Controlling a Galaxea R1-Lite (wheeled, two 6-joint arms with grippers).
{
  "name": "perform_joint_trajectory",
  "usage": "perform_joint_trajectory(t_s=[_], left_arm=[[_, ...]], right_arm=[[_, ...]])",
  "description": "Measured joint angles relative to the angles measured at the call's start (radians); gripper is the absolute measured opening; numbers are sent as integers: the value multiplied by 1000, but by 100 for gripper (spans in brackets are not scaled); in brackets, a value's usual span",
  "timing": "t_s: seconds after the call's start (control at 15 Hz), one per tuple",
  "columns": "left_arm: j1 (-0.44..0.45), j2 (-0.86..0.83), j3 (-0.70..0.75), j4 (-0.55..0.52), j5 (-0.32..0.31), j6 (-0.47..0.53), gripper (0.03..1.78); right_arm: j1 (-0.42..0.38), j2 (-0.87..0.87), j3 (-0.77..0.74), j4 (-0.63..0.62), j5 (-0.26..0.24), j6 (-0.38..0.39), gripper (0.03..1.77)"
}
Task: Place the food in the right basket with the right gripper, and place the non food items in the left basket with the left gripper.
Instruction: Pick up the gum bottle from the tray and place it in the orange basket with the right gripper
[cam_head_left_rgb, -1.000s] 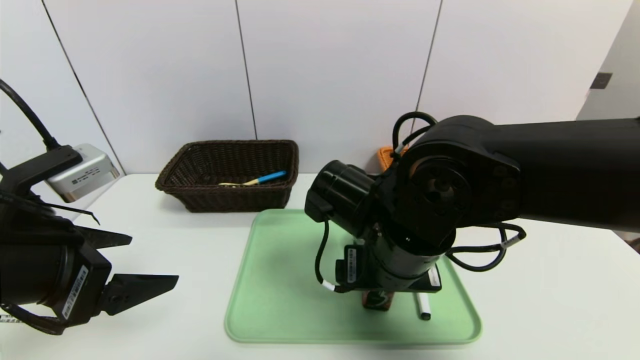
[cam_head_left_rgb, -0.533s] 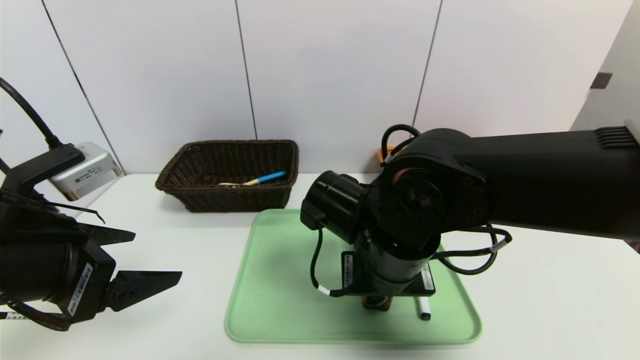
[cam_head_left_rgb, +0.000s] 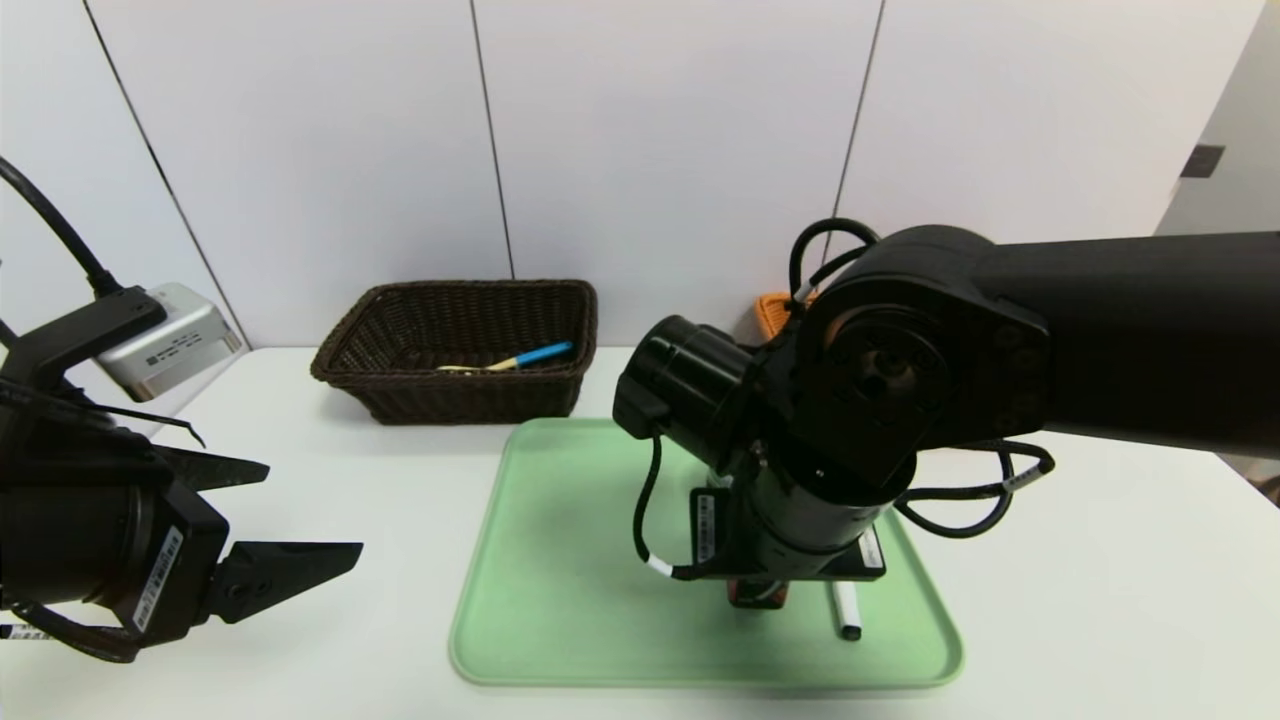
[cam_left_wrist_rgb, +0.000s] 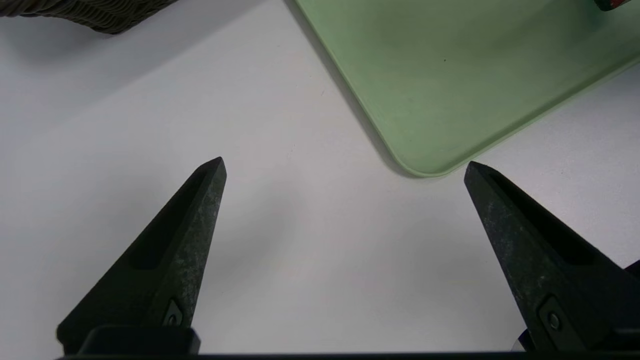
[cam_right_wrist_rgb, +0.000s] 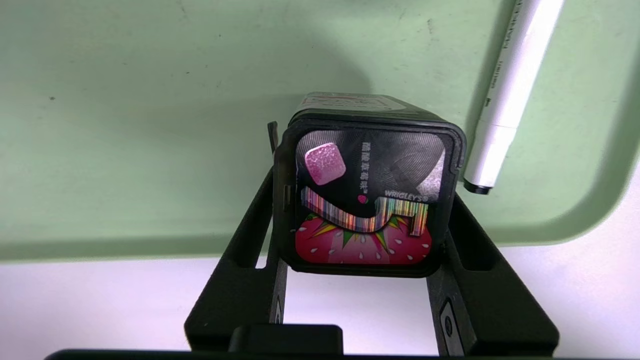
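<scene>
Now right gripper (cam_right_wrist_rgb: 362, 225) clamped on both sides of a black gum box (cam_right_wrist_rgb: 367, 195) over the green tray's (cam_head_left_rgb: 560, 600) near edge, white marker (cam_right_wrist_rgb: 505, 95) lying just beside it on the tray, left gripper (cam_left_wrist_rgb: 345, 165) spread wide, left of the tray above the table (cam_left_wrist_rgb: 100, 110).

Left gripper (cam_left_wrist_rgb: 345, 167) jaws wide apart, white table (cam_left_wrist_rgb: 150, 100), green tray (cam_left_wrist_rgb: 450, 75) corner

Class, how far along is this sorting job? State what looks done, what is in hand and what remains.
Done: a blue-tipped utensil lies in the brown basket. In hand: the right tool grips the Wrigley's gum box over the green tray. Left: the white marker awaits the open left tool.
</scene>
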Motion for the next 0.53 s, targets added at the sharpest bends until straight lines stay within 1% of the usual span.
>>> perform_joint_trajectory(t_s=[0.27,0.53], left_arm=[[0,-5,0,0,-2,0,169],[0,-19,0,1,-2,2,169]], right_arm=[[3,-76,0,1,-8,-32,76],[3,-190,-20,0,-18,-92,76]])
